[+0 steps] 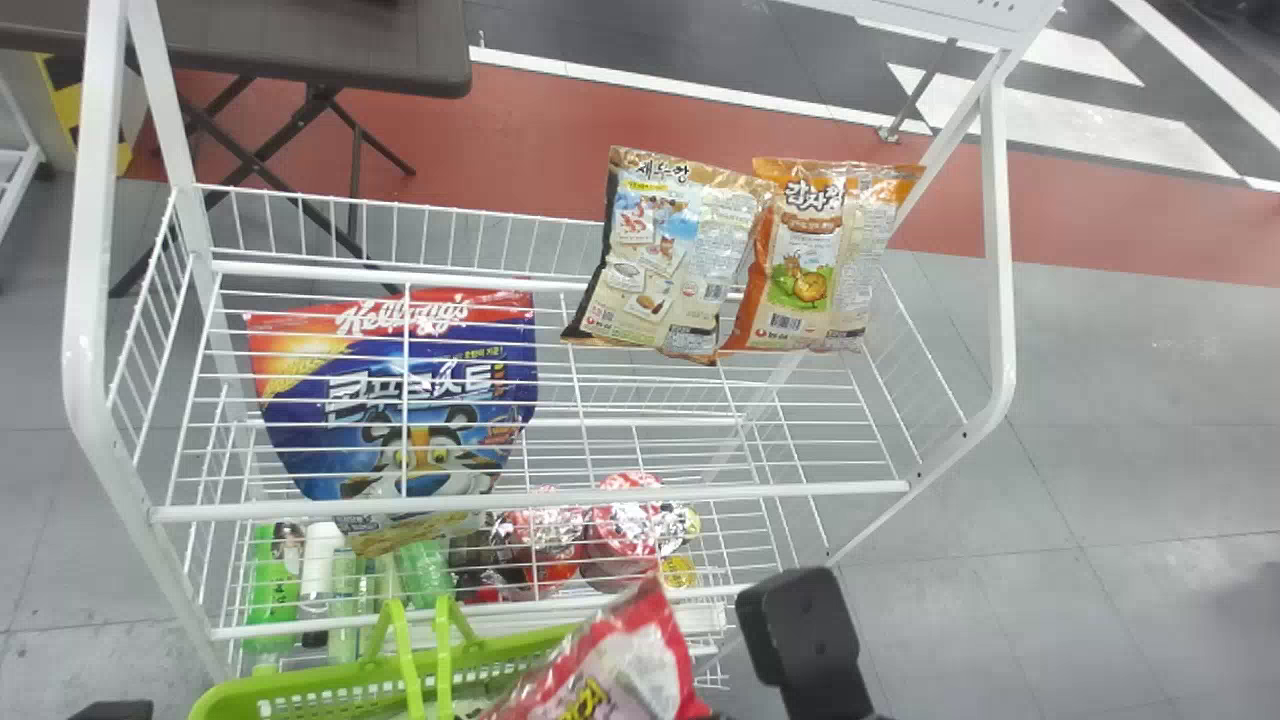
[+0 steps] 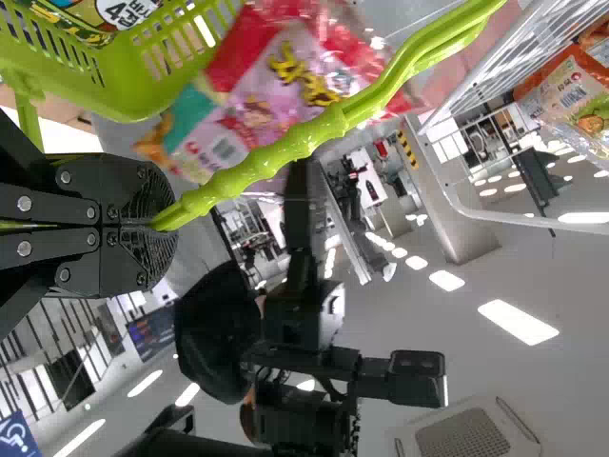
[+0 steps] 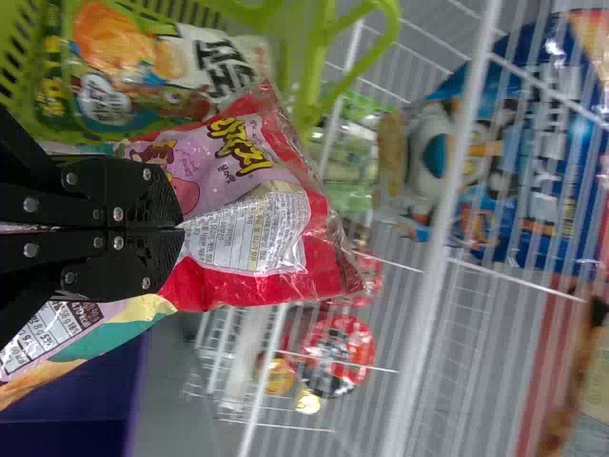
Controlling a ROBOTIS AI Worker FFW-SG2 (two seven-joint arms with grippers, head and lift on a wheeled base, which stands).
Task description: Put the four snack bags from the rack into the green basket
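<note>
Gripping the curved handle (image 2: 285,149) of the green plastic basket (image 1: 225,700), the left gripper (image 1: 112,711) has its jaws squeezed onto it. By the basket's right end, the right gripper (image 1: 810,640) pinches a shiny red and pink snack bag (image 1: 640,670). A green snack bag (image 3: 124,76) lies in the basket. Past the basket, a white wire rack (image 1: 530,497) holds a tan bag (image 1: 680,260) beside an orange bag (image 1: 815,270), with a big blue and red cereal bag (image 1: 470,350) to their left.

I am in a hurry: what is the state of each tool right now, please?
Left tool: closed, holding the green basket's handle.
Right tool: closed, holding a red and pink snack bag.
</note>
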